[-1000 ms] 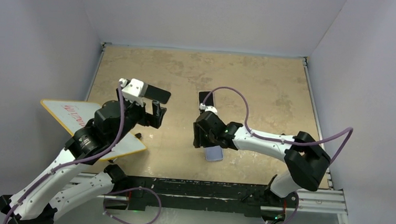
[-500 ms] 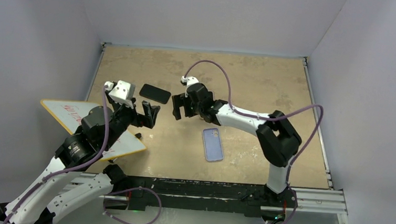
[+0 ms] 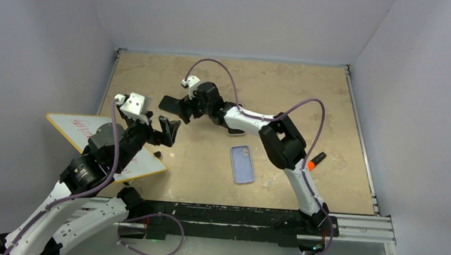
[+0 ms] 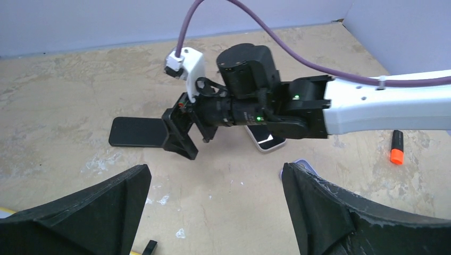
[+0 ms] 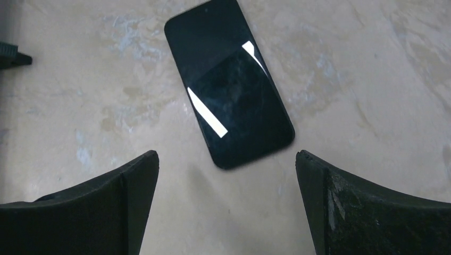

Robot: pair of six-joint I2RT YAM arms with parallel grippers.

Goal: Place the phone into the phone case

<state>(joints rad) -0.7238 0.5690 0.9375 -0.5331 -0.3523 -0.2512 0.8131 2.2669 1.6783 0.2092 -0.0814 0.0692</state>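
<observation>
Where the black phone [image 5: 228,82] lies flat and screen-up on the tan table [image 3: 309,91], left of centre, nothing covers it. The lilac phone case [image 3: 243,164] rests well apart, nearer the arm bases. A second handset [image 4: 266,141] shows partly under the right arm, an orange marker [image 3: 313,162] lies further right, and a white board [image 3: 85,131] overhangs the table's left edge. The right gripper [image 5: 226,159] hangs at the phone's end, jaws spread wide and gripping nothing. The left gripper [image 4: 215,170] is nearby, equally wide and empty.
</observation>
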